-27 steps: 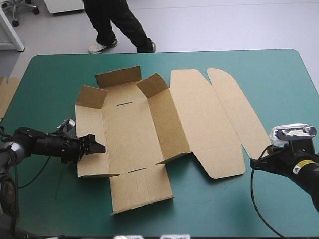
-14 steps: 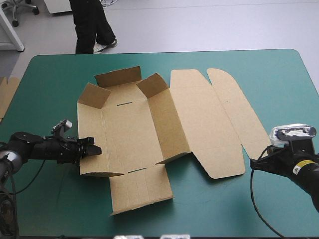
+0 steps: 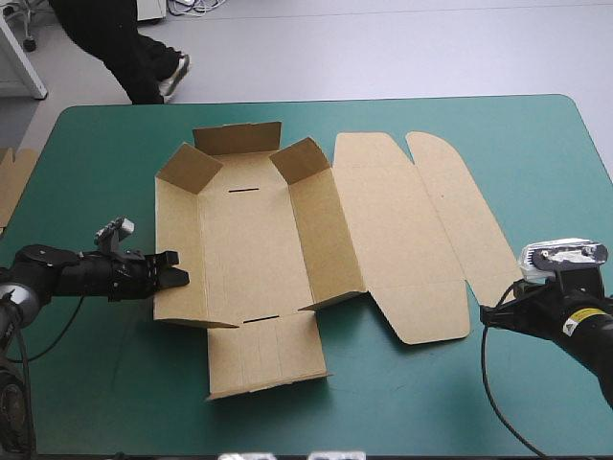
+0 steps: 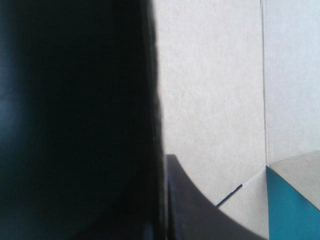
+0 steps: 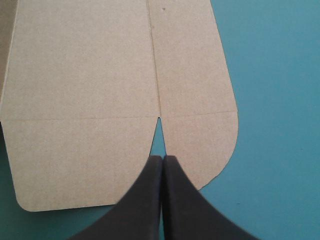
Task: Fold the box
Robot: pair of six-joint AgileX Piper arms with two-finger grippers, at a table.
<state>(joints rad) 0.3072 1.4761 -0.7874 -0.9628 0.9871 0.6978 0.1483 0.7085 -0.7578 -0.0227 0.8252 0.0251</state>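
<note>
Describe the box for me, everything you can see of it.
The box is one cut sheet of plain brown board, creased and slotted, lying mid-table on the teal-green cover. Its left half is partly formed: both long walls, the far flap and two corner tabs stand raised; the near flap lies flat. The lid panel and its rounded flaps lie flat to the right. The left gripper is closed on the left wall's edge.
</note>
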